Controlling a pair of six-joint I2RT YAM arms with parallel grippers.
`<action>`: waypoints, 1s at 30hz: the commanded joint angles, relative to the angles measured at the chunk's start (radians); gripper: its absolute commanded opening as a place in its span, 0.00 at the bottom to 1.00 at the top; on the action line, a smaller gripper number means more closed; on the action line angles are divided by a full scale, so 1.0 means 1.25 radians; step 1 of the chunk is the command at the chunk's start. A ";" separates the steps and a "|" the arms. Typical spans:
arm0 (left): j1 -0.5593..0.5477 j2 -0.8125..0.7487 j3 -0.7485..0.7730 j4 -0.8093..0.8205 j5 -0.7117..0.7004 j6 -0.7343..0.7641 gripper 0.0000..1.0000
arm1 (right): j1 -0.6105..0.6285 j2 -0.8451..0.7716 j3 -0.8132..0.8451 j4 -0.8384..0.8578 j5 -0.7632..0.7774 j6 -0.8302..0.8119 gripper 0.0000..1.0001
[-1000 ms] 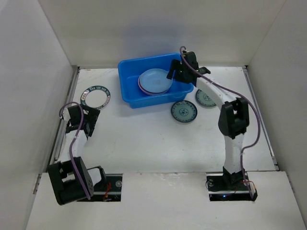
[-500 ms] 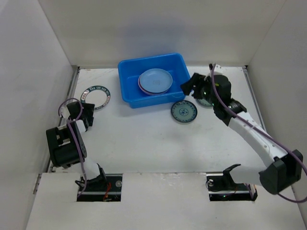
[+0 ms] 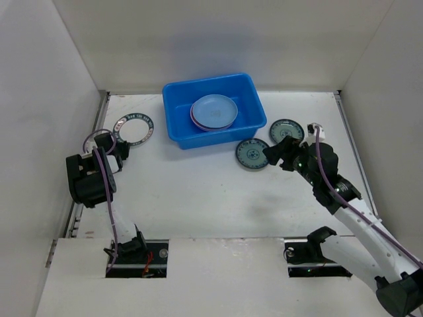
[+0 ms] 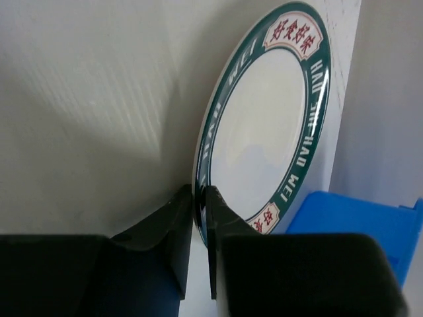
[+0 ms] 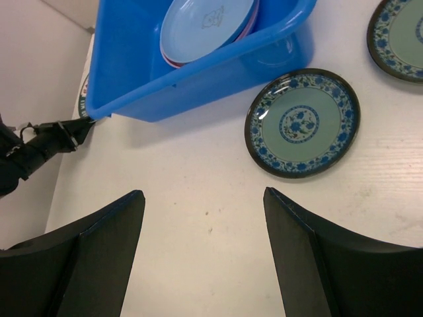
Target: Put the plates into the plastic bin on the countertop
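Note:
A white plate with a dark green lettered rim (image 3: 132, 129) lies at the far left of the countertop (image 3: 198, 191). My left gripper (image 3: 120, 141) is shut on its near rim, and the left wrist view shows the two fingers pinching that white plate (image 4: 264, 119) at its edge. The blue plastic bin (image 3: 198, 139) holds a light blue plate (image 3: 214, 110) on top of a pink one. Two teal patterned plates (image 3: 253, 154) (image 3: 286, 131) lie just right of the bin. My right gripper (image 3: 269, 155) hovers open beside the nearer teal plate (image 5: 303, 123) with nothing between its fingers.
White walls close in the countertop on the left, back and right. The left wall stands close behind my left arm (image 3: 89, 178). The bin's corner (image 4: 357, 224) shows just past the white plate in the left wrist view.
My left gripper has shut on the white plate's rim. My right arm has drawn back from the bin toward the near side and now hangs by the teal plates, still open.

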 commanded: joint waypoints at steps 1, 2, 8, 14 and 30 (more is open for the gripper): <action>-0.006 -0.025 0.030 -0.021 -0.007 0.005 0.06 | -0.012 -0.046 -0.018 -0.024 0.026 0.013 0.78; -0.009 -0.042 0.041 -0.021 -0.006 0.006 0.04 | -0.015 -0.053 -0.026 -0.028 0.026 0.013 0.78; -0.050 -0.154 0.188 -0.122 0.000 0.031 0.02 | -0.033 -0.077 -0.064 -0.050 0.027 0.022 0.78; -0.149 -0.219 0.340 -0.222 0.016 0.062 0.02 | -0.076 -0.106 -0.099 -0.082 0.025 0.030 0.78; -0.475 -0.028 0.567 -0.278 0.010 0.148 0.02 | -0.216 -0.050 -0.127 -0.103 -0.035 0.065 0.76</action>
